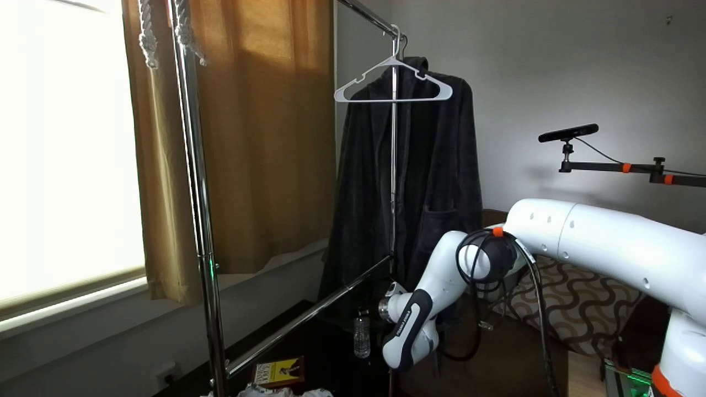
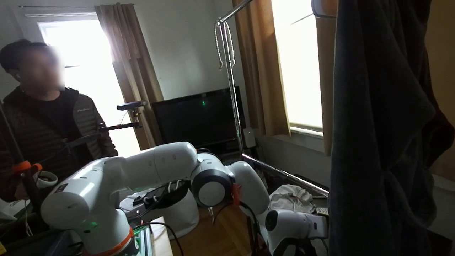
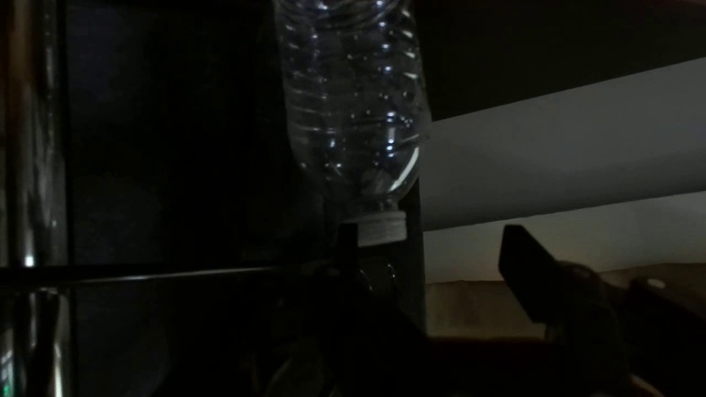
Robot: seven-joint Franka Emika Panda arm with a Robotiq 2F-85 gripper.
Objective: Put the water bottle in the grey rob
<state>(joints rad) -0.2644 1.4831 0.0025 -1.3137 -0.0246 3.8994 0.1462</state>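
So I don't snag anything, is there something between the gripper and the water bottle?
Nothing visible stands in the way. In the wrist view, one finger of the open gripper overlaps the cap of the clear plastic water bottle; whether they touch, I can't tell.

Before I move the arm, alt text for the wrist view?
Clear plastic bottle, cap toward the picture's bottom, in a very dark image. Open gripper in the lower half, one finger overlapping the cap. Shiny metal pole along the left edge.
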